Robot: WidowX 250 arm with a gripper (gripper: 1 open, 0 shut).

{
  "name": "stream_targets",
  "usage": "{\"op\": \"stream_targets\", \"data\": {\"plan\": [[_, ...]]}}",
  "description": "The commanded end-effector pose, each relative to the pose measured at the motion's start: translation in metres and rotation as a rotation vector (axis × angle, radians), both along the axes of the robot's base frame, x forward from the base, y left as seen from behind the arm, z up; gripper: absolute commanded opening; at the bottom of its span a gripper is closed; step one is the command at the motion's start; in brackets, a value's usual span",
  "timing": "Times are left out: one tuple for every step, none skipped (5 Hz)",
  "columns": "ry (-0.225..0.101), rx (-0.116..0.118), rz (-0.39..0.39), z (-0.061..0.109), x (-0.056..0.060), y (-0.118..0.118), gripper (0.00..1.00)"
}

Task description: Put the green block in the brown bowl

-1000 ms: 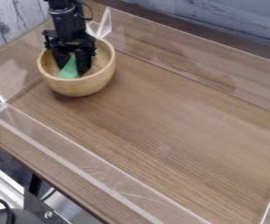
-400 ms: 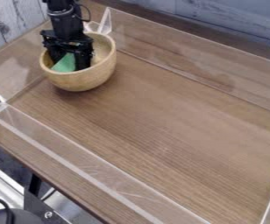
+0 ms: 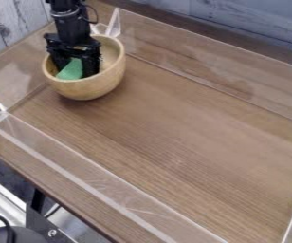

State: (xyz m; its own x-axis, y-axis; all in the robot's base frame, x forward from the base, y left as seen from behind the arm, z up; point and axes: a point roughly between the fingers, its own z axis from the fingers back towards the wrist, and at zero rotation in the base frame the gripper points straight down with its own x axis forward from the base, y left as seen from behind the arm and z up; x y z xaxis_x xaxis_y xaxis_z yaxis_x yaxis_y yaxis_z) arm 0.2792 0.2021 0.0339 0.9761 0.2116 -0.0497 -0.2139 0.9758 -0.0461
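Bowl of light-brown wood [image 3: 96,88], round and thick-walled, stands upright on the desk [image 3: 174,123], near its back-left corner. Inside it I find the green block [image 3: 70,69], tilted, one end toward the near-left part of the wall. My black end effector [image 3: 75,63] reaches down into the bowl from above, its fingertips beside the block. Dark parts overlap there, and I cannot tell whether the fingers are spread, pressed together or pinching the block. Black cables [image 3: 35,207] hang beyond the desk's edge, at lower left.
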Motion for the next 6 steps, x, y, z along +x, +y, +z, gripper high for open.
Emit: {"op": "stream_targets", "data": {"plan": [[-0.087,0.05,0.017,0.039,0.007,0.01,1.0],[-0.107,0.045,0.014,0.05,0.008,0.007,1.0],[-0.139,0.038,0.009,0.066,0.011,0.003,1.0],[-0.175,0.037,0.001,0.085,0.012,-0.003,1.0],[-0.209,0.041,-0.011,0.106,0.013,-0.008,1.0],[-0.232,0.041,-0.03,0.125,0.015,-0.016,1.0]]}}
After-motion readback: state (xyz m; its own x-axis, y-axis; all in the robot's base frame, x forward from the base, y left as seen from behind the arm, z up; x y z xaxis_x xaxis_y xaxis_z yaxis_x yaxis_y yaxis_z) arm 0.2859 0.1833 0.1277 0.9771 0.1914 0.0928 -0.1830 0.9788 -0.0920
